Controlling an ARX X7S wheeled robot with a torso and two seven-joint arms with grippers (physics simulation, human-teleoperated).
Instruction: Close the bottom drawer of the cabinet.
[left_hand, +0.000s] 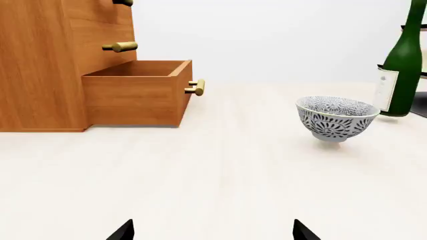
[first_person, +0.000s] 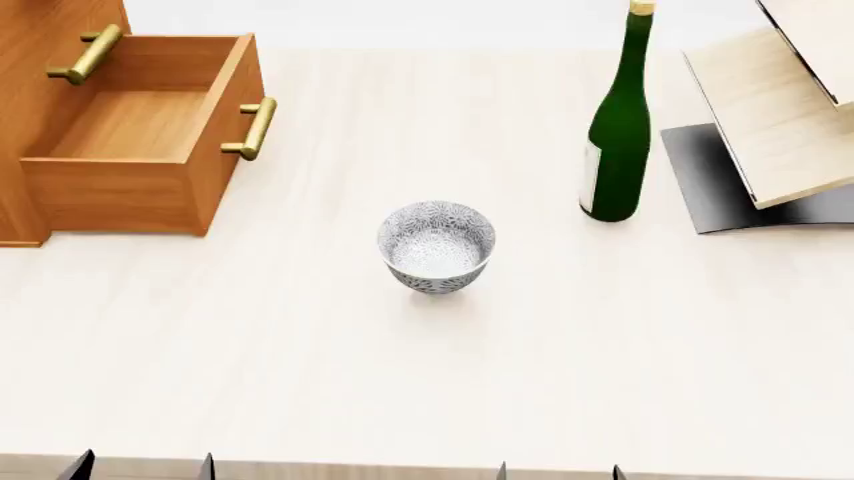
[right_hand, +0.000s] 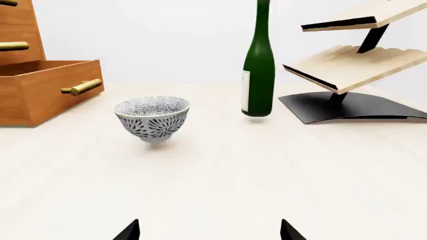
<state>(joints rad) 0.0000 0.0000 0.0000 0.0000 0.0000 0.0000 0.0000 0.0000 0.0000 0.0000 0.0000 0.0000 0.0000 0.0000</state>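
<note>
The cabinet (first_person: 34, 30) of orange-brown wood stands at the table's far left; it also shows in the left wrist view (left_hand: 40, 65). Its bottom drawer (first_person: 140, 190) is pulled out and empty, its brass bar handle (first_person: 254, 128) facing right. The drawer also shows in the left wrist view (left_hand: 133, 97) and the right wrist view (right_hand: 47, 92). My left gripper (first_person: 143, 467) is open and empty at the table's near edge, far from the drawer; its fingertips (left_hand: 123, 231) stand wide apart. My right gripper (first_person: 559, 471) is open and empty, also at the near edge.
A patterned white bowl (first_person: 437, 245) sits mid-table. A green bottle (first_person: 618, 130) stands to its right at the back. A pale slanted wooden rack (first_person: 781, 110) on a dark base stands at the far right. The pale table (first_person: 441, 380) stretches between grippers and bowl.
</note>
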